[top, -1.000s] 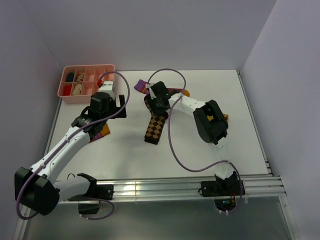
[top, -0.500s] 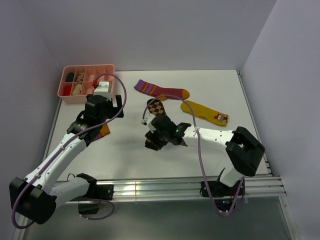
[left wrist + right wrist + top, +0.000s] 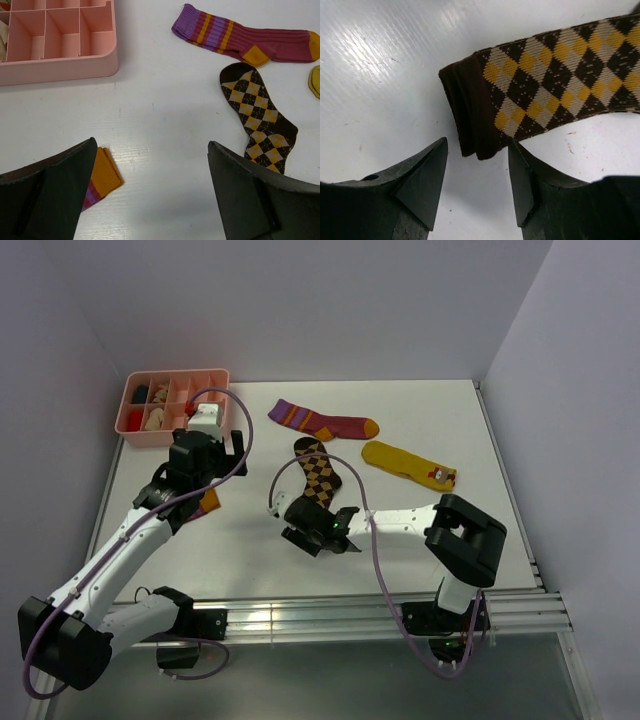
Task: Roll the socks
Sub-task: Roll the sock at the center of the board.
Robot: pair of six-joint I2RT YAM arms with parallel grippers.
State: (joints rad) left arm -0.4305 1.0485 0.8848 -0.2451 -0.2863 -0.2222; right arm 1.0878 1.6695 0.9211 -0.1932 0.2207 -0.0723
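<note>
The brown-and-tan diamond-check sock (image 3: 318, 475) lies flat mid-table. My right gripper (image 3: 303, 523) is low at its near end, open. In the right wrist view the sock's dark cuff (image 3: 472, 120) lies just ahead of the gap between the gripper's (image 3: 478, 142) fingers, not gripped. My left gripper (image 3: 210, 465) hangs open and empty above the table left of centre (image 3: 151, 142). One maroon sock (image 3: 207, 502) lies partly under it, its orange toe (image 3: 103, 174) beside the left finger. The other maroon sock (image 3: 325, 422) and the mustard sock (image 3: 408, 464) lie flat further back.
A pink compartment tray (image 3: 175, 373) with small items stands at the far left corner, also in the left wrist view (image 3: 60, 70). White walls close in the table on three sides. Purple cables loop over both arms.
My right arm has swung from the diamond sock's far end toward the near edge and now sits at its cuff. The sock lies a little further back and bent. The left arm barely moved.
</note>
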